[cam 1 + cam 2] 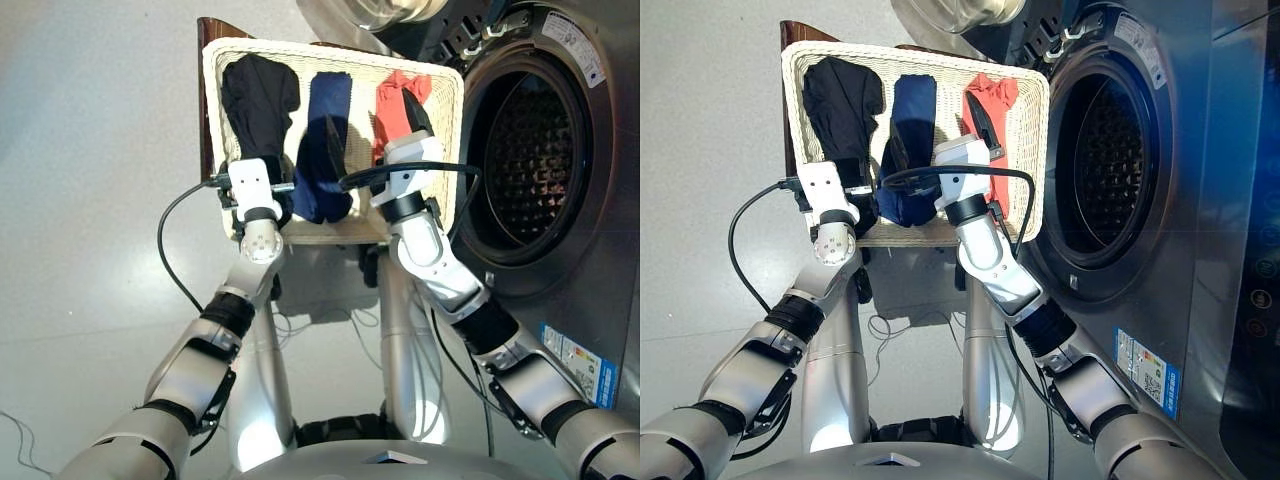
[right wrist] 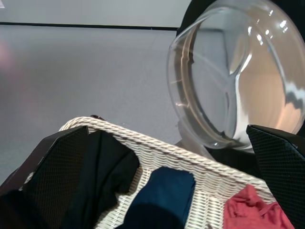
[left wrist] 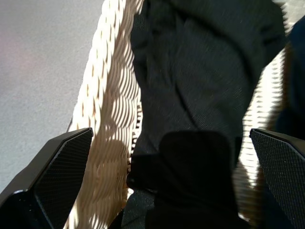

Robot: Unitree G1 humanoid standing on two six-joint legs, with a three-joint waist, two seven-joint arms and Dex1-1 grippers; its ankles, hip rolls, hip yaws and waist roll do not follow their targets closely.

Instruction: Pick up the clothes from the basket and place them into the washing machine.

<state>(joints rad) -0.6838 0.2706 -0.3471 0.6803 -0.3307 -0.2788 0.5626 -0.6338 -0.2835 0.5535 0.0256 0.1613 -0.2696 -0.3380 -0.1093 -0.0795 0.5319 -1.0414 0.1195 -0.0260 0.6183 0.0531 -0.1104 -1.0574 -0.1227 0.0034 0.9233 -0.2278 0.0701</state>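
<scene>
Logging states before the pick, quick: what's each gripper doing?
Left gripper: open, empty, over the black garment.
Right gripper: open, empty.

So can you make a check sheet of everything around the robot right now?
Surface: grey floor, loose cables on it.
Job's things: black garment, navy garment and red-orange garment lie side by side in the basket; washing machine door is open, no clothes seen in the drum.
Clutter: loose cables on the floor.
Grippers: left end effector open over the black garment; right end effector open, holding nothing.
Cables: black cable loops off the left wrist.
Surroundings: brown wooden furniture under the basket.
</scene>
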